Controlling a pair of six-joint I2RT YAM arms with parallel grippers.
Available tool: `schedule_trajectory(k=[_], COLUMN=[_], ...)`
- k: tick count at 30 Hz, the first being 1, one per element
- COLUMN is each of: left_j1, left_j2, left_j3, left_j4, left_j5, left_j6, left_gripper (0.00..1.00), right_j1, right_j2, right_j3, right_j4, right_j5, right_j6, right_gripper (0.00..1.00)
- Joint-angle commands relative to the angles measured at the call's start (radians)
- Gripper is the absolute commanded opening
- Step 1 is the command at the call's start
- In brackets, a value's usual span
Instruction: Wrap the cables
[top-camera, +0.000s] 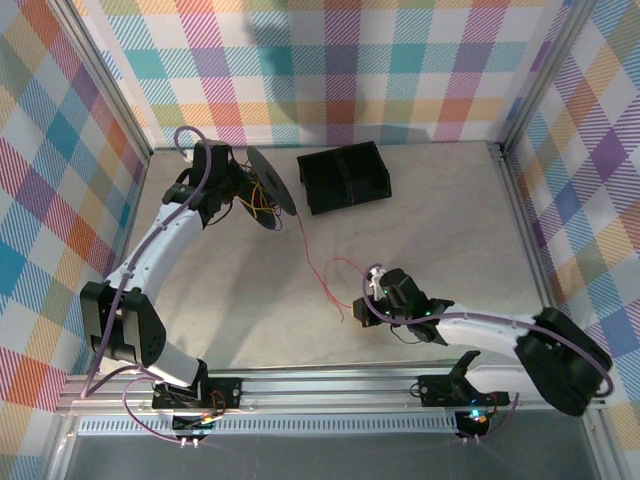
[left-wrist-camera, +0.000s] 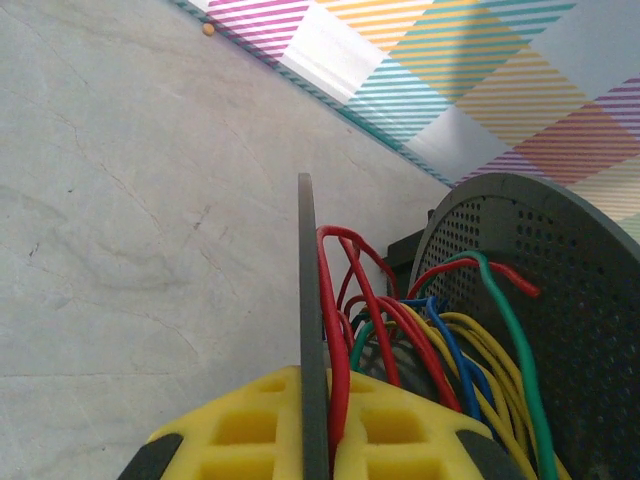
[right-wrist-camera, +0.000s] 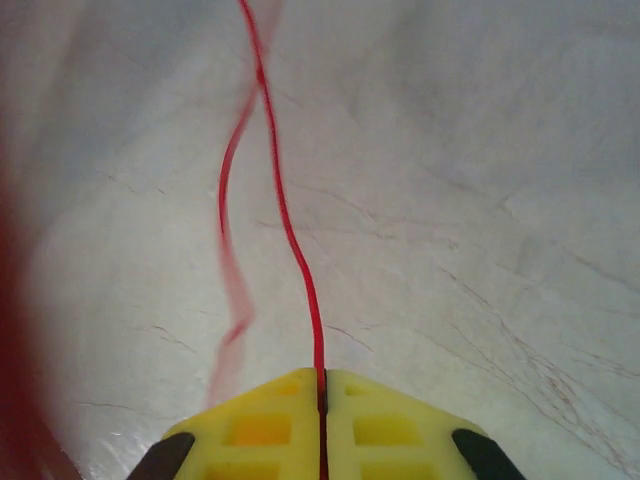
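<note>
Up at eleven o'clock on the tabletop (top-camera: 450, 230), a black spool (top-camera: 272, 185) on edge, with the left hand (top-camera: 238, 190) against it from nine o'clock. Through the left wrist camera, clamped tight: yellow fingers (left-wrist-camera: 235, 430) of the left hand (left-wrist-camera: 308, 400) pressed to both faces of the spool's thin near flange (left-wrist-camera: 304, 300), no gap to either side. Just past that flange, toward three o'clock, a tangle of cables (left-wrist-camera: 400, 335) in red, yellow, blue and green, looped between it and the perforated far flange (left-wrist-camera: 560, 290). From above, the same cables (top-camera: 262, 207) visible as a small knot low on the spool, at its six o'clock.

At three o'clock from the spool, near but not touching, a black box (top-camera: 345, 177) with compartments.

From the spool toward five o'clock, one loose red cable (top-camera: 305, 245) laid in slack bends across the bare tabletop, down to the right hand (top-camera: 372, 290) near the middle. Through the right wrist camera, closed as well: right hand (right-wrist-camera: 322, 390) nipped on the red cable (right-wrist-camera: 290, 235), its yellow fingers all but meeting around the strand. Ahead at twelve o'clock, that strand stretched over the pale tabletop. Beside it at eleven o'clock, a fainter blurred red streak; cannot tell whether part of the same cable.
</note>
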Motion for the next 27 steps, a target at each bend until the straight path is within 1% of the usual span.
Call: schedule_trajectory(k=[1,3,6,8,10,13,16,21,24,27], left_j1=[0.011,0.011,0.011,0.011,0.011,0.011,0.002,-0.058,-0.105,-0.157], left_j2=[-0.002,0.019,0.067,0.094,0.119,0.144,0.164,0.158,0.135,0.112], left_j3=[0.040,0.056,0.097,0.125,0.146,0.155,0.155,0.128,0.091,0.060], left_j4=[0.044,0.028,-0.007,-0.030,-0.053,-0.066,-0.074,-0.053,-0.018,0.017], left_j5=[-0.037,-0.064,-0.108,-0.131,-0.153,-0.169,-0.175,-0.210,-0.222,-0.228], left_j6=[0.004,0.010,0.019,0.023,0.033,0.047,0.066,0.124,0.166,0.217], left_gripper=[0.00,0.00,0.00,0.00,0.00,0.00,0.00,0.00,0.00,0.00], right_j1=[0.008,0.008,0.015,0.031,0.041,0.042,0.042,0.042,0.037,0.015], right_j2=[-0.162,-0.229,-0.265,-0.270,-0.267,-0.252,-0.196,-0.033,0.044,0.108], right_j3=[0.093,0.149,0.245,0.315,0.395,0.497,0.628,0.933,1.101,1.274], right_j4=[-0.108,-0.154,-0.170,-0.179,-0.188,-0.135,-0.109,-0.172,-0.212,-0.304], right_j5=[0.006,-0.105,-0.310,-0.391,-0.441,-0.480,-0.470,-0.462,-0.429,-0.381], right_j6=[-0.051,-0.085,-0.118,-0.122,-0.116,-0.064,-0.005,0.063,0.089,0.072], right_gripper=[0.00,0.00,0.00,0.00,0.00,0.00,0.00,0.00,0.00,0.00])
